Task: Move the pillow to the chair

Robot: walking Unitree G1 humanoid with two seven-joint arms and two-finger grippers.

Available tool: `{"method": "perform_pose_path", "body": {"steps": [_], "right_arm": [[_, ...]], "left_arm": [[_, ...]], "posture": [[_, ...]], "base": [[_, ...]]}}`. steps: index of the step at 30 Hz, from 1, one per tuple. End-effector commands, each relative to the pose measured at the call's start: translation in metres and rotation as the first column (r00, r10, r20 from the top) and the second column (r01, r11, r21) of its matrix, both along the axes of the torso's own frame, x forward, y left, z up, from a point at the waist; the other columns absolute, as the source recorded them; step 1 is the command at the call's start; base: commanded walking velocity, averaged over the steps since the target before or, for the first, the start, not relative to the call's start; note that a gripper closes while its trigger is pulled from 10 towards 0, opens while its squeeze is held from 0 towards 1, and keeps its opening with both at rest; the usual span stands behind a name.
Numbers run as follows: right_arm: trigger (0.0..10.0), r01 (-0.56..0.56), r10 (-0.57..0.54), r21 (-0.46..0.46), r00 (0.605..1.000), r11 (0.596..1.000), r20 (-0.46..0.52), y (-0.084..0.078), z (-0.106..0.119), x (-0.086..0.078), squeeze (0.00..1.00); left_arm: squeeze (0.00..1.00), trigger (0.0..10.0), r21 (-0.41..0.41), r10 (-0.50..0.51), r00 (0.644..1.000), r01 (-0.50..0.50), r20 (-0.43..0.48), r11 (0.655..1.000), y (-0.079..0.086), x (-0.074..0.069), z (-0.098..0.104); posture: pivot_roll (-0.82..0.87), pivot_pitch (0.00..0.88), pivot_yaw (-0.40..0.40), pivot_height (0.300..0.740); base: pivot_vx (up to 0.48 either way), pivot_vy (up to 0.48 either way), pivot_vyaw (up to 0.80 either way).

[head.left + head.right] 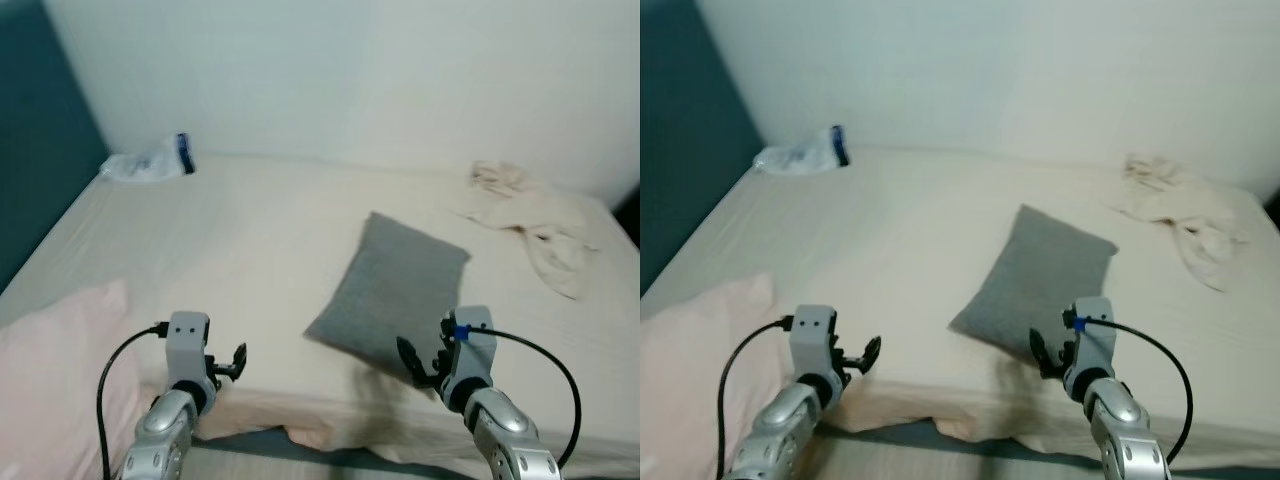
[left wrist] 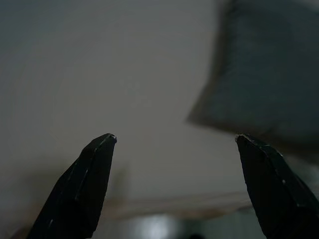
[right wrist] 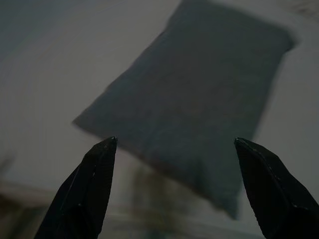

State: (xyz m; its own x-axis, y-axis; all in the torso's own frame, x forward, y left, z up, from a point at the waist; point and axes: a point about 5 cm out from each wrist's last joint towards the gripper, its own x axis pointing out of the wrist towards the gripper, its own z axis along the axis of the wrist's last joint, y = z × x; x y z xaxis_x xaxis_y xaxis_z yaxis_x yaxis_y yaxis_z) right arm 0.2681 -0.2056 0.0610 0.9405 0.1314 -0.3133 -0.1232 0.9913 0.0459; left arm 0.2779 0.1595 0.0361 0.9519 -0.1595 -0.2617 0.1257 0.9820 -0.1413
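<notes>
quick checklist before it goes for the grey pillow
1. Grey pillow lies flat on the bed, nothing on it: ok.
2. Right pincer open, at the pillow's near edge: ok.
3. Left pincer open, off to the pillow's side over bare sheet: ok.
4. Either pincer touching the pillow: not ok, both short of it.
5. Pink pillow and crumpled cloth apart from the grey one: ok.
6. Chair location: cannot tell.

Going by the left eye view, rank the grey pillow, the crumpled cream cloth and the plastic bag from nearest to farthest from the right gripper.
From the right gripper:
1. Grey pillow, just ahead of its fingers.
2. Crumpled cream cloth, farther back on the right.
3. Plastic bag, far back-left corner of the bed.
</notes>
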Motion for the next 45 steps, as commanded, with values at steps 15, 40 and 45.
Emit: {"method": "perform_pose_path", "body": {"steps": [15, 40, 45], "right_arm": [[10.0, -0.054, 0.054, -0.057, 0.999, 0.997, -0.005, 0.008, -0.008, -0.006, 0.00], [10.0, -0.060, 0.059, -0.052, 0.998, 0.997, -0.010, 0.009, -0.010, -0.007, 0.00], [10.0, -0.046, 0.045, -0.053, 0.999, 0.998, -0.006, 0.008, -0.010, -0.008, 0.00]], "left_arm": [[0.00, 10.0, -0.015, 0.018, 0.999, -0.019, -0.045, 1.000, 0.003, -0.010, -0.015], [0.00, 10.0, 0.004, 0.015, 0.996, -0.015, -0.089, 1.000, 0.000, -0.012, -0.021], [0.00, 10.0, -0.020, 0.037, 0.995, -0.039, -0.090, 0.999, 0.001, -0.011, -0.020]], "posture": [[-0.06, 0.076, -0.024, 0.740], [-0.07, 0.084, -0.021, 0.740], [-0.07, 0.084, -0.021, 0.740]], "base": [[0.000, -0.027, -0.43], [0.000, -0.145, 0.00], [0.000, -0.480, 0.00]]}}
